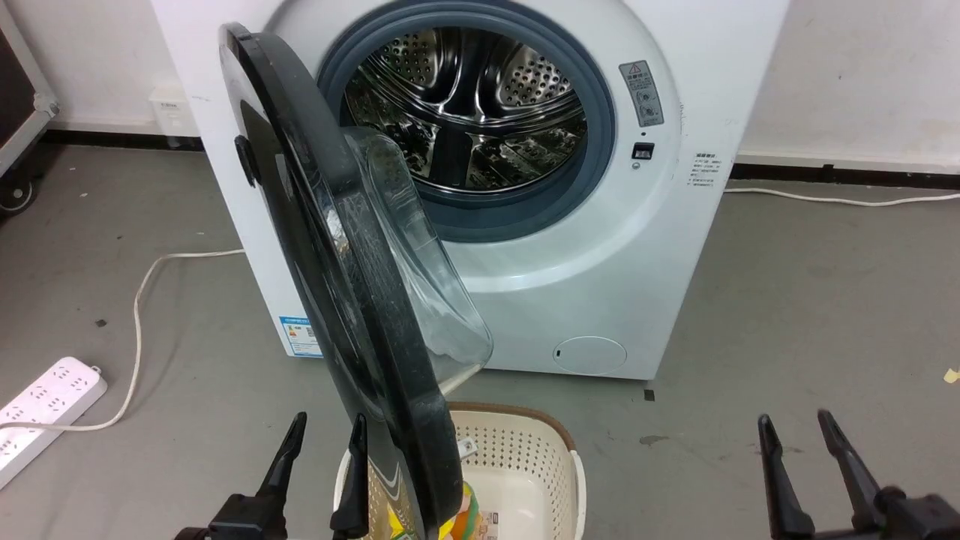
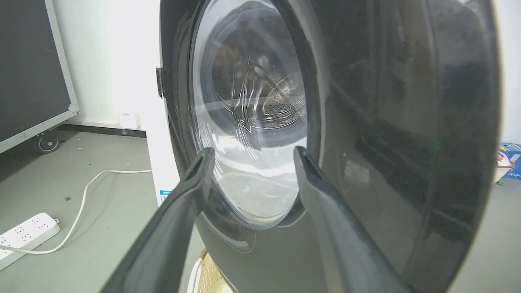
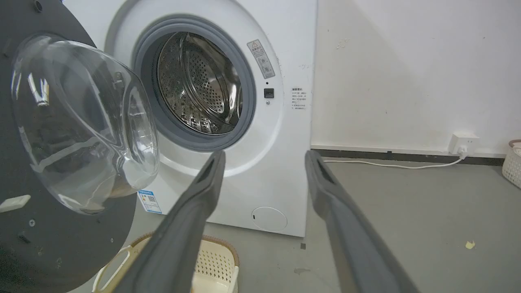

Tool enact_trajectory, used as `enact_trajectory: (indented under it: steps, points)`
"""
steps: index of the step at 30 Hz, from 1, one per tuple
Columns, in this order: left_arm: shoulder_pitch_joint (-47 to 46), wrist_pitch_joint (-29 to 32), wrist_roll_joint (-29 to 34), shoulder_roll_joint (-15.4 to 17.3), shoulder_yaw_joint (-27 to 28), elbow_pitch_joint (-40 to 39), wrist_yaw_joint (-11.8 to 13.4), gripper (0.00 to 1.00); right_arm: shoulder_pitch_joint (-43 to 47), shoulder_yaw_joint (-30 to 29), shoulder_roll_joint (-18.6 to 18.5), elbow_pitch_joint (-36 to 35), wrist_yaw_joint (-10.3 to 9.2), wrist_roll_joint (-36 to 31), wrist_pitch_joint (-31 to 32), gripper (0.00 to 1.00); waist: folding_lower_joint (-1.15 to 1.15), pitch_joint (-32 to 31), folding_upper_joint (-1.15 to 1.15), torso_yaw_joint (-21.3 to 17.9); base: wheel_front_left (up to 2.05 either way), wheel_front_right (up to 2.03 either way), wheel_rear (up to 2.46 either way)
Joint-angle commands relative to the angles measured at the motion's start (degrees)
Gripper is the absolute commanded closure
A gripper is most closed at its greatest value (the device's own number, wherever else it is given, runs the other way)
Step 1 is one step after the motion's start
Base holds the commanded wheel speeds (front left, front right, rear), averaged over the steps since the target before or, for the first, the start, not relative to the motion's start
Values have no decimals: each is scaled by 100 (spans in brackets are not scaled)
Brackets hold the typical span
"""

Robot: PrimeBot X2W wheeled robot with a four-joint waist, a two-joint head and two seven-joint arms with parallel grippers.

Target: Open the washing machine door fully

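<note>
Grey floor, white wall and black skirting at twelve o'clock, white power strip at eight, cream basket at six, wheeled dark panel at ten.

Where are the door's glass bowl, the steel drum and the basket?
glass bowl (image 3: 85, 122): right wrist view, middle of the bulge.
steel drum (image 1: 465, 105): head view, back wall.
basket (image 1: 510, 448): head view, perforated far wall.

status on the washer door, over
Washing machine door about halfway open, not fully. Left gripper open at its outer face; right gripper open, off to the side. Basket below door's free edge.
</note>
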Motion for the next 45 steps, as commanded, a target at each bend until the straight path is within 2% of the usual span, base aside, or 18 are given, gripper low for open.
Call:
enact_trajectory:
  steps: [1, 5, 6, 7, 10, 13, 20, 27, 33, 35, 36, 45]
  points:
    - [39, -32, -28, 8, 8, -2, -20, 0, 117, -42, 78, 21, 6, -50, -25, 0, 0, 1, 0, -12, 0, 0, 0]
    - [41, -32, -19, 8, -4, 29, -49, 0, 164, 0, 145, 94, 6, -106, -25, 0, 0, 6, 0, -41, 0, 0, 0]
    - [37, -32, -5, 8, -8, 44, -71, 54, 164, 1, 151, 116, 6, -108, -25, 0, 0, 4, 0, -44, 0, 0, 0]
    - [31, -32, 14, 8, -10, 51, -91, 100, 161, -6, 156, 138, 6, -101, -25, 0, 0, 2, 0, -45, 0, 0, 0]
    - [6, -32, 15, 8, 34, -18, -106, 100, 137, -50, 162, 196, 6, -39, -25, 0, 0, -7, 0, -47, 0, 0, 0]
    - [-67, -32, -170, 8, 249, -335, 10, 100, 92, -120, 164, 231, 6, 129, -25, 0, 0, -11, 0, -54, 0, 0, 0]
    - [-499, -32, -272, 8, 555, -1652, 291, 100, 15, -179, 165, 289, 6, 351, -26, 0, 0, -35, 0, -47, 0, 0, 0]
    - [-1064, -32, -134, 8, 192, -2776, 404, 100, 0, -134, 166, 315, 6, 447, -26, 0, 0, -82, 0, -58, 0, 0, 0]
    - [-924, 66, 17, 15, -541, -2595, 82, 100, -22, -102, 166, 336, 6, 501, -26, 0, 0, -115, 0, -124, 0, 0, 0]
    - [-858, 165, -8, 15, -665, -2548, 42, 100, -26, -103, 166, 336, 6, 511, -26, 0, 0, -115, 0, -131, 0, 0, 0]
    - [-712, 407, -99, 14, -914, -2385, -52, 100, -26, -121, 166, 337, 6, 531, -26, 0, 0, -110, 0, -132, 0, 0, 0]
    - [-324, 1350, -506, 35, -1587, -1397, -304, 100, -43, -146, 166, 407, 6, 579, -26, 0, 0, -96, 0, -99, 0, 0, 0]
